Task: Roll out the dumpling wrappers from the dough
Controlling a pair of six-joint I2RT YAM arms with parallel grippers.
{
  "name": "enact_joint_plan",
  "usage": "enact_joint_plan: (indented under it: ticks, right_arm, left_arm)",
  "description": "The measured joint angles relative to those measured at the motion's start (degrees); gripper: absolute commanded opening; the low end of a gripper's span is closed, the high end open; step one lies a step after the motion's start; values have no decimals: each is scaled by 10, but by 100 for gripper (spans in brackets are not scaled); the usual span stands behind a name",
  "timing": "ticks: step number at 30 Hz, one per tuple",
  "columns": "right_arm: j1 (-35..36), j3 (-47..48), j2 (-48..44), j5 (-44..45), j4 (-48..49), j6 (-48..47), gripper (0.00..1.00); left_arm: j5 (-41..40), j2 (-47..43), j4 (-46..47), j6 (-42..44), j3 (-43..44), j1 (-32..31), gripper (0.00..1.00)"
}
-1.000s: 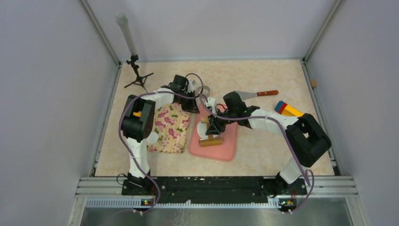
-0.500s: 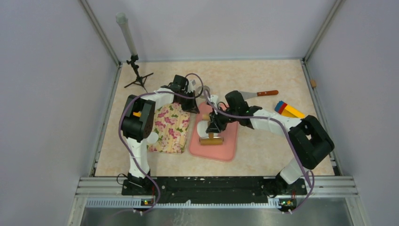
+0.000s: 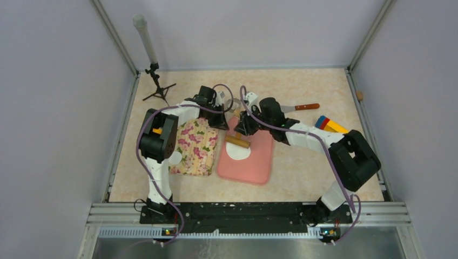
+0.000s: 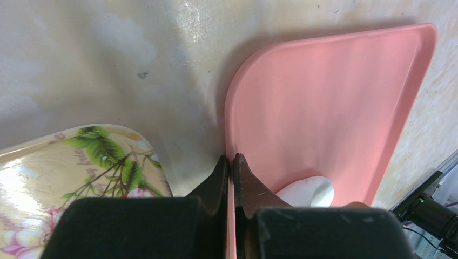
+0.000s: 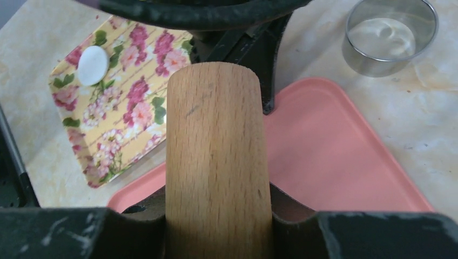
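The white dough (image 3: 237,151) lies flattened on the pink board (image 3: 254,167). It also shows in the left wrist view (image 4: 305,191). My right gripper (image 3: 242,128) is shut on the wooden rolling pin (image 3: 238,141), which rests at the dough's far edge. In the right wrist view the pin (image 5: 216,156) fills the space between my jaws. My left gripper (image 3: 221,122) is shut on the board's left rim (image 4: 231,162). One dumpling wrapper (image 5: 92,58) lies on the floral tray (image 5: 124,124); it shows at the tray's near left corner (image 3: 174,157).
The floral tray (image 3: 195,145) lies just left of the board. A metal ring cutter (image 5: 390,35) stands beyond the board's far end. A spatula (image 3: 296,108) and coloured blocks (image 3: 329,125) lie at the right. A small tripod (image 3: 156,86) stands at the far left.
My right gripper has drawn the rolling pin from the board's near part to its far part, leaving the flattened dough uncovered. The left gripper has not moved.
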Motion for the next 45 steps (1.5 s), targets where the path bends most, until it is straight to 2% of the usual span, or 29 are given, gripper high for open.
enact_joint_plan:
  ticks: [4, 12, 30, 45]
  right_arm:
    - [0, 0, 21, 34, 28, 10, 0]
    - [2, -4, 31, 44, 51, 3, 0]
    - [38, -28, 12, 38, 46, -116, 0]
    - [44, -30, 12, 7, 35, -170, 0]
  left_arm:
    - [0, 0, 0, 0, 0, 0, 0]
    - [0, -1, 0, 0, 0, 1, 0]
    - [4, -4, 0, 0, -6, 3, 0]
    - [5, -4, 0, 0, -7, 3, 0]
